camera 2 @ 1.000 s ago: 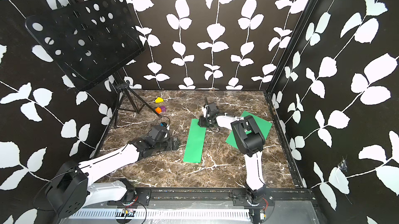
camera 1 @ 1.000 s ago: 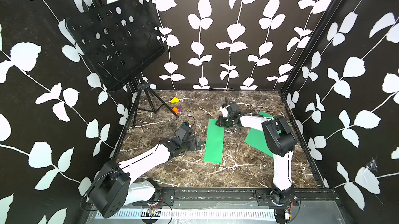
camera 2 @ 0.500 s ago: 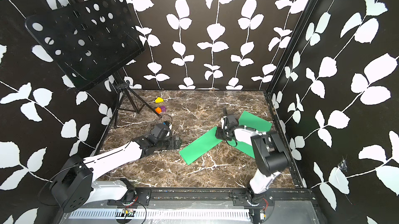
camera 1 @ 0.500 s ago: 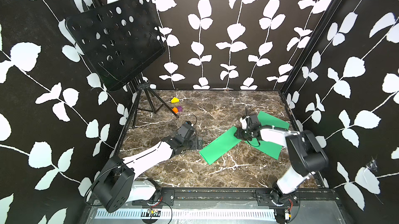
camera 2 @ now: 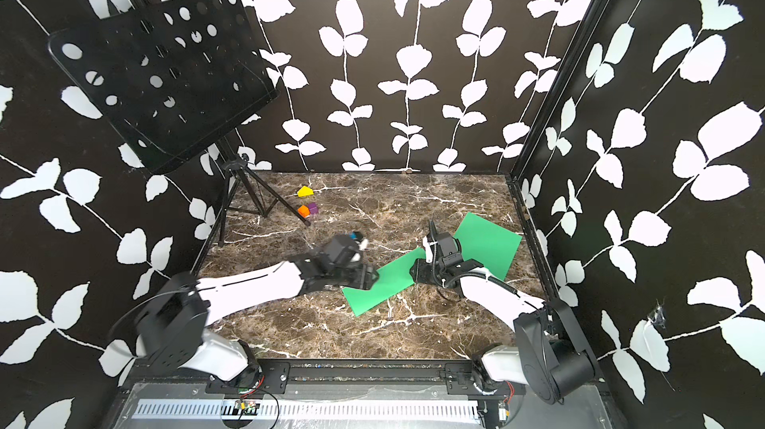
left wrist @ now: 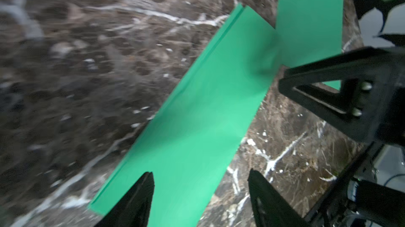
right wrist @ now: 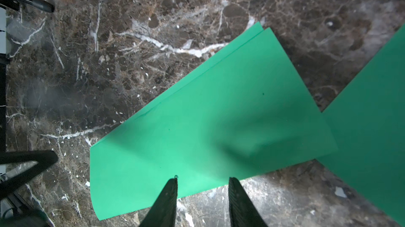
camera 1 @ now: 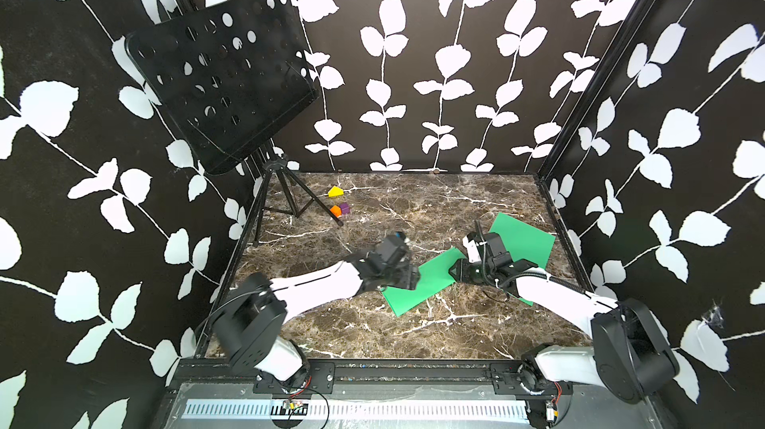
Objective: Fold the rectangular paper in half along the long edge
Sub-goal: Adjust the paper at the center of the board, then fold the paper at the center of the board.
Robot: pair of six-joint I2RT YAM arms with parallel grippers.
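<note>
Motion-blurred green paper [left wrist: 197, 116] and marble tabletop [left wrist: 65, 72]

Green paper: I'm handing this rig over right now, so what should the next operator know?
Left gripper: open, over one end of the paper, nothing held.
Right gripper: open, over the other end, nothing held.
Paper: flat and diagonal on the table; the right-arm end meets a second, unfolded sheet.
Done: folded in half lengthwise; layers slightly offset along one long edge.
Left: probably just press the crease if needed, then pull both arms clear.
</note>
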